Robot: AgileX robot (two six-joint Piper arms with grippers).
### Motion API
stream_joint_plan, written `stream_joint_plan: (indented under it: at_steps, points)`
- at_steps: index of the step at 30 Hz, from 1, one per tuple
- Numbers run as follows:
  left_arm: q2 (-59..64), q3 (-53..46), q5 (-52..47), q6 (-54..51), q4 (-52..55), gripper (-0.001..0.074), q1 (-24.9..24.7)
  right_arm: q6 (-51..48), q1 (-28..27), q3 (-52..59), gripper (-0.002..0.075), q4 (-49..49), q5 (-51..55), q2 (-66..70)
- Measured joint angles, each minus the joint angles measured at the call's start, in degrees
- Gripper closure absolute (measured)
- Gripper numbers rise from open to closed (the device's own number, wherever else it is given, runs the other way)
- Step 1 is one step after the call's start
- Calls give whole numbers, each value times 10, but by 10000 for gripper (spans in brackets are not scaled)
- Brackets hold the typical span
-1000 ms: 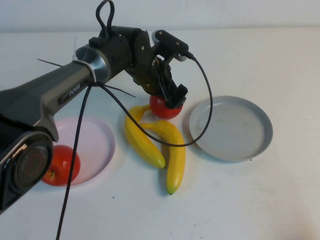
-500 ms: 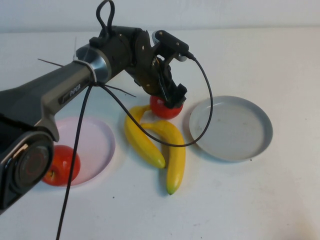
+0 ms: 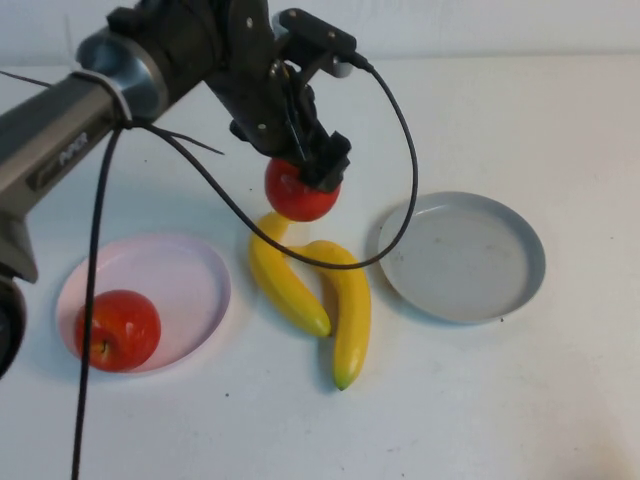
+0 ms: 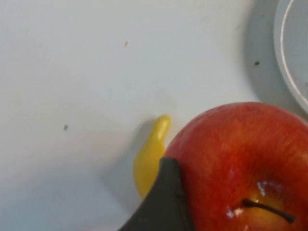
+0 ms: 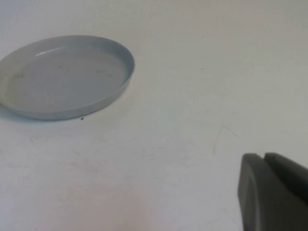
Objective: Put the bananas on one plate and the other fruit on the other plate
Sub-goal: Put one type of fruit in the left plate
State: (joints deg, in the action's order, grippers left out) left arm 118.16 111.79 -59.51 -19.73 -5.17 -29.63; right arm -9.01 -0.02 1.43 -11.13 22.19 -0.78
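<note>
My left gripper (image 3: 318, 172) is shut on a red apple (image 3: 298, 192) and holds it in the air above the table, over the far tip of one banana. The apple fills the lower right of the left wrist view (image 4: 240, 163), stem up, with a banana tip (image 4: 151, 154) below it. Two yellow bananas (image 3: 287, 278) (image 3: 345, 310) lie side by side on the table between the plates. A second red apple (image 3: 117, 330) sits on the pale pink plate (image 3: 185, 275) at left. The grey-blue plate (image 3: 465, 255) at right is empty; it also shows in the right wrist view (image 5: 62, 74). My right gripper (image 5: 264, 159) is shut, off to the plate's side.
The left arm's black cable (image 3: 400, 170) loops down over the bananas and the grey plate's near-left rim. The white table (image 3: 500, 400) stretches in front of the plates.
My left gripper has lifted the red apple off the table and moved it up and slightly left. The arm has risen. The bananas and plates have not moved.
</note>
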Motion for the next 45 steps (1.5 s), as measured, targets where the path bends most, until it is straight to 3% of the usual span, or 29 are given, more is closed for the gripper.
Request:
stream_joint_plan:
  at_steps: [6, 16, 20, 24, 35, 40, 42, 45]
  points:
    - [-26, -7, -101, 73, 34, 150, 45, 0, 0, 0, 743, 0, 0, 0]
    - [-93, -192, -76, 113, 107, 150, 80, 0, 0, 0, 743, 0, 0, 0]
    - [-100, -220, -60, 109, 111, 147, 84, 0, 0, 0, 743, 0, 0, 0]
    - [-103, -221, -56, 120, 120, 69, 86, 0, 0, 0, 743, 0, 0, 0]
    - [-159, -222, -76, 166, 145, 66, 85, 0, 0, 0, 743, 0, 0, 0]
    - [-221, -225, -88, 179, 157, 67, 61, 0, 0, 0, 743, 0, 0, 0]
    - [-262, -236, -75, 183, 148, 100, 52, 0, 0, 0, 743, 0, 0, 0]
    - [-334, -270, -50, 186, 135, 299, 49, 0, 0, 0, 743, 0, 0, 0]
